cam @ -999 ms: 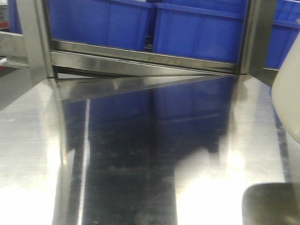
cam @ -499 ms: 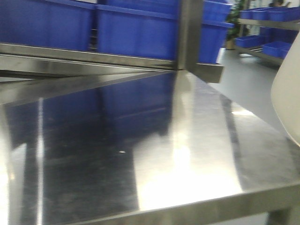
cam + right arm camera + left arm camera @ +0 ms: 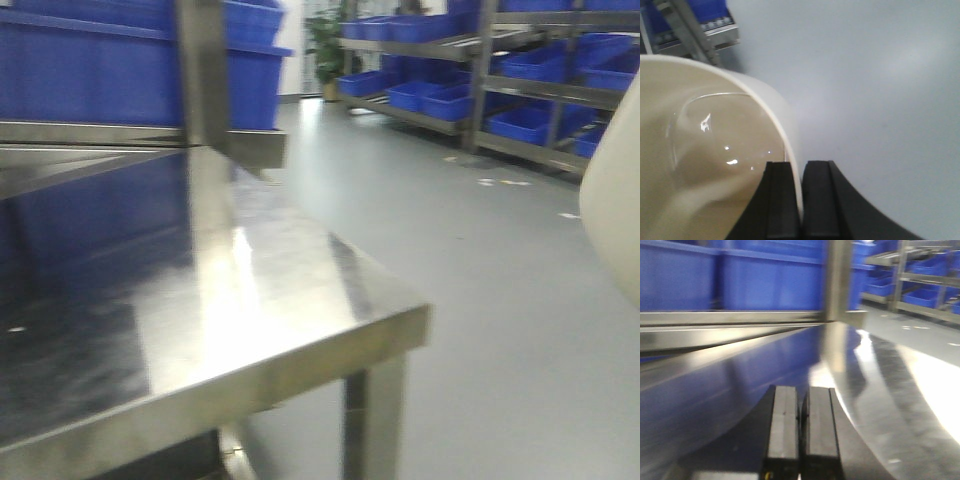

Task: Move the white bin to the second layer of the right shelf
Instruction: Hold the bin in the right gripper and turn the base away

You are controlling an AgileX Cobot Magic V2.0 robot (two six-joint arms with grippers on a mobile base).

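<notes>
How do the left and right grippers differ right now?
The left gripper is shut on nothing, while the right gripper is shut on the white bin, pinching its wall from inside and outside. The left gripper hangs over the steel tabletop, whereas the right gripper holds the bin out over the grey floor. Both are black.

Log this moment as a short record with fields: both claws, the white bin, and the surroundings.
Left claw: shut, empty, above the steel tabletop
Right claw: shut on the rim of the white bin, one finger inside, one outside
Bin position: lifted, apart from the tabletop, with grey floor beneath it
Bin contents: none visible
Backdrop: blue crates behind the tabletop; racks holding more crates across the floor
Task state: bin not yet on any rack tier
</notes>
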